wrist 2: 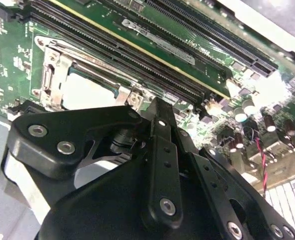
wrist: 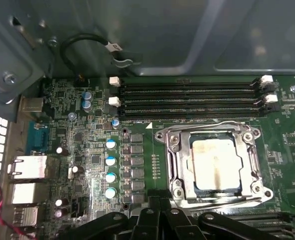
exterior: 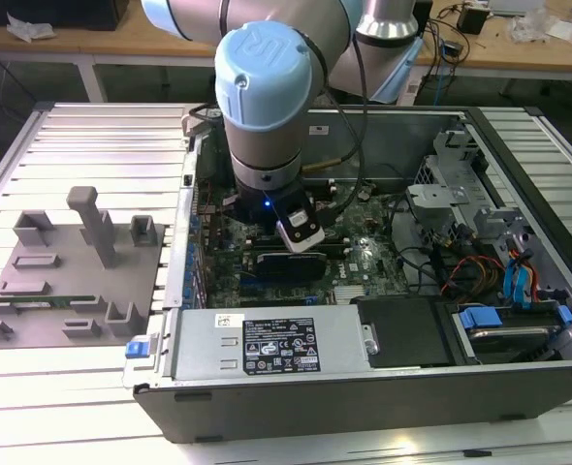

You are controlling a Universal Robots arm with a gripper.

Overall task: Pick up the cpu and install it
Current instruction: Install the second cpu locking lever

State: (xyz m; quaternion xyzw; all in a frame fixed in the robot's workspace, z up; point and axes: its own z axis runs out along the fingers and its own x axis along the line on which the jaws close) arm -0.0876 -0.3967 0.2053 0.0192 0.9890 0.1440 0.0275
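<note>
The cpu (wrist: pixel 213 165) is seen seated in the metal-framed socket (wrist: pixel 173 165) on the motherboard (wrist: pixel 87 160), just beside the black memory slots (wrist: pixel 187 97); in the second wrist view its pale top (wrist 2: pixel 87 91) is visible within the same frame. The gripper (wrist 2: pixel 160 117) is held close above the board beside the socket, nothing being carried, and its fingers appear drawn together. In the exterior view the arm (exterior: pixel 267 107) is reached down into the open computer case (exterior: pixel 344 387) on the desk (exterior: pixel 92 136).

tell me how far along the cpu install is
Done, by the look of it: the cpu lies flat inside the metal-framed socket, silvery top up, in both wrist views. In hand: nothing visible; the gripper hangs just beside the socket over the motherboard. Left: whether the socket frame is latched cannot be told.
</note>
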